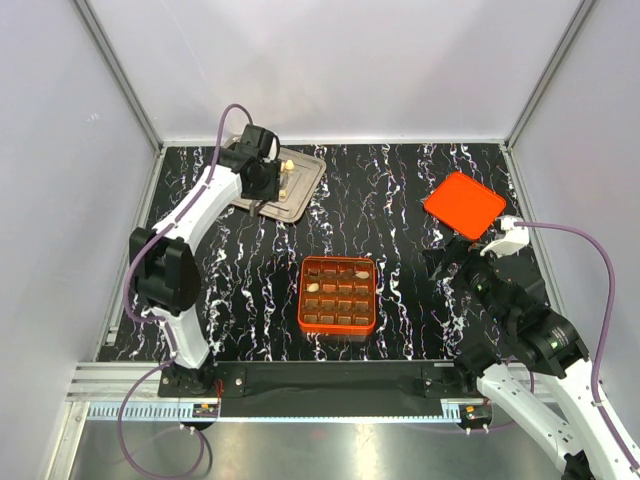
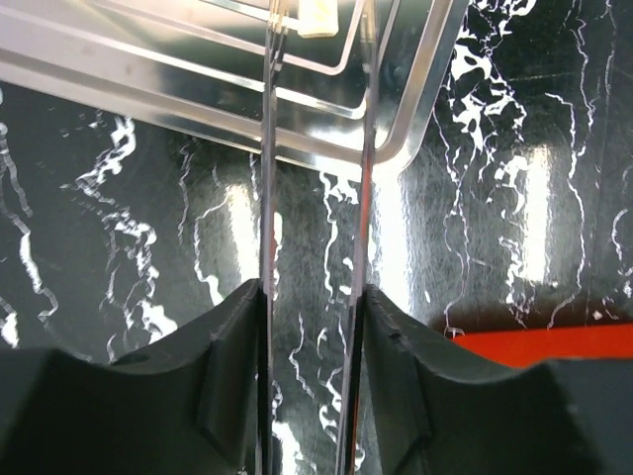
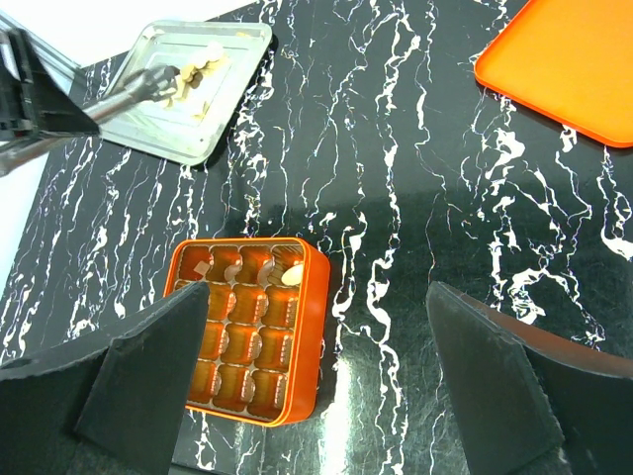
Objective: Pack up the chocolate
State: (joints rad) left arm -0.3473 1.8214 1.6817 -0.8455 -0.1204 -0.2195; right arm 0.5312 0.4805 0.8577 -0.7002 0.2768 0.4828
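So the left arm is stretched out to the far left corner of the black, white-veined marble bench. It's over the shallow silver metal tray, where a little heap of cream-white chocolate pieces sits. The left jaws are two long thin fingers, parted only a little. In the left wrist view one cream piece on the tray shows between their tips. There's bare tray showing on either side of it, and they're well above it, not pinching it.

The square orange box with the brown grid insert is near the middle of the bench, closer to the arm bases and well apart from the tray. One cream piece is in its far-right corner cell, and another pale one is in the left column. (Any dark pieces in there I honestly can't pick out from the brown cells.)

The right arm hangs over the right side of the bench. The right jaws are spread wide with nothing between them, just bench and the box's edge below in the right wrist view. The flat orange lid lies by itself toward the far right, apart from the box.
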